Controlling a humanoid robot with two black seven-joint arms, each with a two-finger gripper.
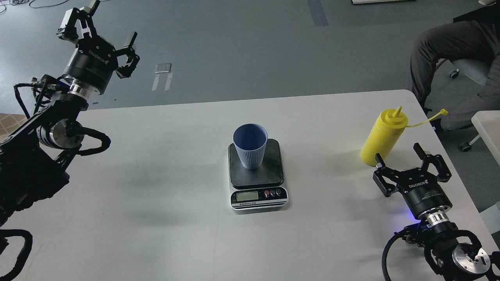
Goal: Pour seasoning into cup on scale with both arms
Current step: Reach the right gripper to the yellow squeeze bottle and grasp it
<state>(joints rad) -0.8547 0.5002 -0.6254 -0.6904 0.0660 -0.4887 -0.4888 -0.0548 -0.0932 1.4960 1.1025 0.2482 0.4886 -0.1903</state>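
A light blue ribbed cup (250,145) stands upright on the dark platform of a small digital scale (256,175) at the table's middle. A yellow squeeze bottle (383,136) with a pointed nozzle and a thin tethered tip stands upright at the right of the table. My right gripper (404,164) is open and empty, just in front of the bottle's base, close to it but apart. My left gripper (97,27) is open and empty, raised high beyond the table's far left edge.
The white table (156,187) ends close behind the bottle and to its right. A seated person (453,50) on a wheeled chair is just past the table's right far corner. A white object (486,125) stands at the right edge.
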